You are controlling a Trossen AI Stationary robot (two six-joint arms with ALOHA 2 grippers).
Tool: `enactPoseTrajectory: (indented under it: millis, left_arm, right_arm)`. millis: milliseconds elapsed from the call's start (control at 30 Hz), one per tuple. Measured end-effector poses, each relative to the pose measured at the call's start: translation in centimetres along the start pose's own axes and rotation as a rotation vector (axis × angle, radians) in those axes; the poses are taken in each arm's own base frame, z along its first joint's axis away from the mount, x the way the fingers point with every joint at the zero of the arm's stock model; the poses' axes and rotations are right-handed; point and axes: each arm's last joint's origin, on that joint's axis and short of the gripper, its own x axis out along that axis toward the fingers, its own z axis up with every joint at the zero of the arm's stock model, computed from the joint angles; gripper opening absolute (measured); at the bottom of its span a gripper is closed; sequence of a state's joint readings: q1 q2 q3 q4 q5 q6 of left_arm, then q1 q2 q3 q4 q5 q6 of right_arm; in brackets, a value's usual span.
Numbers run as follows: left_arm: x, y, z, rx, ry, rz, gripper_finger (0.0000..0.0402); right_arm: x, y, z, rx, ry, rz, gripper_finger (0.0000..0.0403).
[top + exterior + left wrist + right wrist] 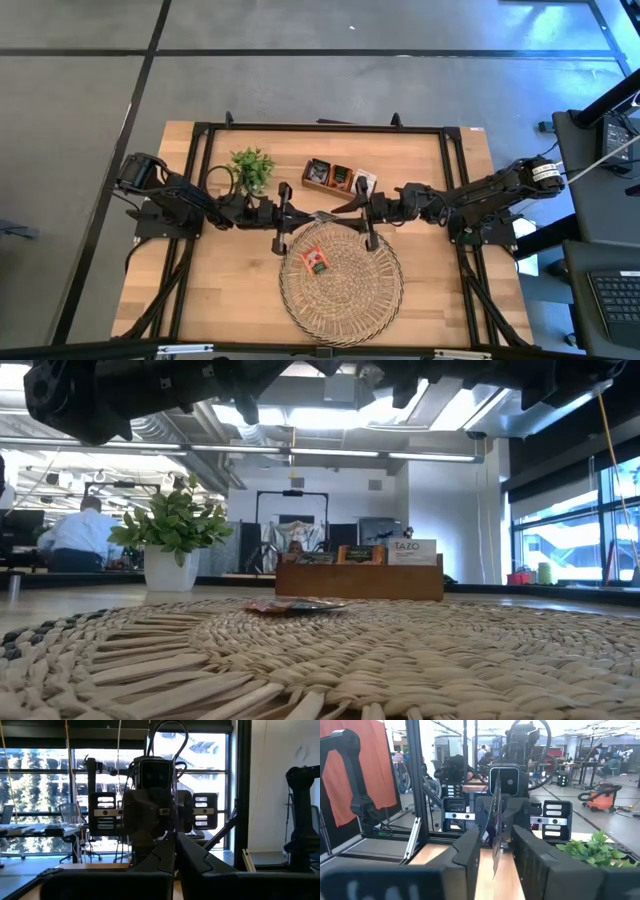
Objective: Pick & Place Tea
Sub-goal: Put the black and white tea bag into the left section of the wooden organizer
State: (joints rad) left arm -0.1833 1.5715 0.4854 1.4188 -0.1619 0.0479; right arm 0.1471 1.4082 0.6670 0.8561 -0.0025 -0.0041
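My left gripper pinches a thin dark tea sachet [495, 827] edge-on above the round woven straw tray [345, 300] with the orange sachet [316, 262] on it, ready to hand over, while my right gripper waits open around it.

The wooden table [430, 300] carries a woven tray [345, 290], potted plant [251, 168] and wooden box [333, 178] near the right end effector [322, 216].

Open-plan office/robotics lab: exposed ceiling ducts [170, 430], strip lights [340, 455], big windows [45, 800], desks with a seated person [80, 535] (back turned), shop vac [600, 795] on the floor, black frame rig around a wooden table [240, 290].
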Motion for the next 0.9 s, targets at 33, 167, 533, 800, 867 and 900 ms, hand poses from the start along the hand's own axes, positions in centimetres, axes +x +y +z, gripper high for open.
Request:
enactPoseTrajectory:
  millis: [33, 167, 533, 800, 867, 900]
  left_arm:
    - [0.0, 0.0, -0.03, 0.0, 0.003, 0.0, 0.0003]
    - [0.0, 0.0, -0.05, 0.001, 0.005, 0.0, 0.0004]
    - [0.0, 0.0, -0.3, 0.005, 0.03, 0.002, 0.0023]
    - [-0.01, 0.08, -0.3, -0.071, 0.031, 0.033, 0.005]
    - [0.0, 0.1, -0.3, -0.093, 0.031, 0.035, 0.0068]
    - [-0.06, 0.1, -0.27, -0.095, 0.03, 0.036, 0.0077]
  right_arm:
    - [0.0, 0.0, -0.01, 0.0, 0.001, 0.0, 0.0103]
    - [0.0, 0.0, -0.02, -0.003, 0.002, 0.0, 0.0064]
    - [-0.01, 0.0, -0.26, -0.021, 0.027, 0.0, 0.0008]
    - [-0.02, -0.13, -0.43, -0.029, 0.044, -0.043, 0.0005]
    - [-0.03, -0.2, -0.58, -0.034, 0.061, -0.069, 0.0004]
    - [-0.04, -0.23, -0.66, -0.035, 0.069, -0.081, 0.0004]
